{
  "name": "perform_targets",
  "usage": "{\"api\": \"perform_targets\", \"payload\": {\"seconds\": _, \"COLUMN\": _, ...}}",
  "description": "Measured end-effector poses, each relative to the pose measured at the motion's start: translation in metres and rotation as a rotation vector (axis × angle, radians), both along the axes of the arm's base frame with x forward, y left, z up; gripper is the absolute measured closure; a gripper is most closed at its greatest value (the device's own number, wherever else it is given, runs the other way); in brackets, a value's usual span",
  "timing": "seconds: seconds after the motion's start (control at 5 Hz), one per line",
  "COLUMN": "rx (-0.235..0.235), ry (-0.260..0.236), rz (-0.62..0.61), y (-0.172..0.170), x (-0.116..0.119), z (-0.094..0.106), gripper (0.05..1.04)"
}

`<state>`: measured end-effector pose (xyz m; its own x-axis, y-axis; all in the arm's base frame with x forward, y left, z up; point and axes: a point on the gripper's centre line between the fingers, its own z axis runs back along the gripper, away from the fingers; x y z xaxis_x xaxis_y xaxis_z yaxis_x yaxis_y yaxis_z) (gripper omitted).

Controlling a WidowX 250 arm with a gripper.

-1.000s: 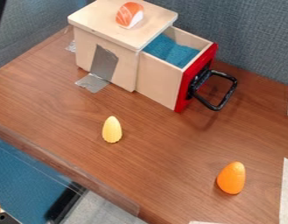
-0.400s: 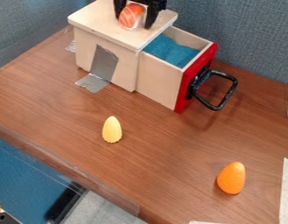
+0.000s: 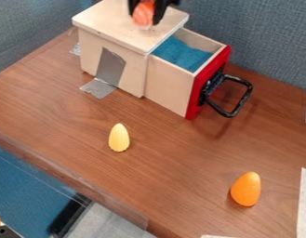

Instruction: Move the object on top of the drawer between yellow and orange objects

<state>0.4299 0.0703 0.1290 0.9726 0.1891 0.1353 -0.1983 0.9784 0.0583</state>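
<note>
Jaws have narrowed since the earlier frame and now grip the sushi piece (image 3: 143,14), slightly shifted, at the top of the wooden box (image 3: 105,23). Its drawer (image 3: 169,86) stands open. Yellow (image 3: 119,138) and orange objects (image 3: 246,189) stand upright, well apart, on the worktop (image 3: 174,172).

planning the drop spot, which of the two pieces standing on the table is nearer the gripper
The yellow piece, ridged at its base, is nearer the gripper; the smooth orange one stands farther off, toward the view's lower right.
</note>
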Motion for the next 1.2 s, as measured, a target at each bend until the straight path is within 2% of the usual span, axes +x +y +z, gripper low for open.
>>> {"api": "perform_targets", "payload": {"seconds": 0.2, "rx": -0.019, "ry": -0.024, "rz": -0.055, "y": -0.043, "x": -0.013, "z": 0.014, "gripper": 0.508}}
{"api": "perform_targets", "payload": {"seconds": 0.4, "rx": -0.051, "ry": -0.008, "rz": -0.082, "y": -0.07, "x": -0.036, "z": 0.008, "gripper": 0.508}}
{"api": "perform_targets", "payload": {"seconds": 0.6, "rx": -0.065, "ry": 0.045, "rz": -0.109, "y": -0.091, "x": -0.071, "z": -0.015, "gripper": 0.508}}
{"api": "perform_targets", "payload": {"seconds": 0.8, "rx": -0.065, "ry": 0.045, "rz": -0.16, "y": -0.11, "x": -0.094, "z": -0.035, "gripper": 0.508}}
{"api": "perform_targets", "payload": {"seconds": 1.0, "rx": -0.038, "ry": 0.042, "rz": -0.2, "y": -0.116, "x": -0.114, "z": -0.064, "gripper": 0.508}}
{"api": "perform_targets", "payload": {"seconds": 1.2, "rx": -0.012, "ry": 0.012, "rz": -0.245, "y": -0.13, "x": -0.121, "z": -0.081, "gripper": 0.508}}
